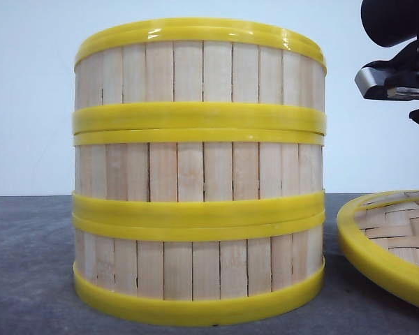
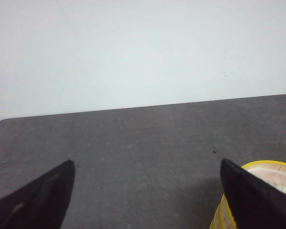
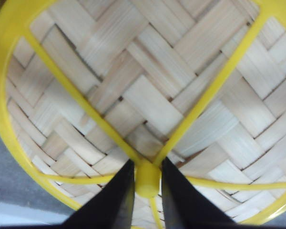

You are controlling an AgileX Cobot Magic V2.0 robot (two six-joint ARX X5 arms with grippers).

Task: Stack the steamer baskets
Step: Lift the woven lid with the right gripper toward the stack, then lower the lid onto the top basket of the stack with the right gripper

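Three steamer baskets stand stacked in one column in the front view: the top basket point(image 1: 199, 70), the middle basket point(image 1: 199, 171) and the bottom basket point(image 1: 199, 269), each with pale slats and yellow rings. My left gripper point(image 2: 148, 162) is open above bare dark table, and a basket rim point(image 2: 276, 174) shows behind one finger. My right gripper point(image 3: 147, 162) is shut on the yellow knob point(image 3: 147, 181) at the centre of the woven bamboo lid point(image 3: 148, 95). In the front view that lid point(image 1: 394, 241) sits tilted to the right of the stack, under my right arm point(image 1: 394, 77).
The dark grey table point(image 1: 28, 265) runs back to a plain white wall point(image 1: 28, 105). In the left wrist view the table's far edge point(image 2: 143, 107) and a rounded corner meet the wall. The lid lies close beside the stack's lower right side.
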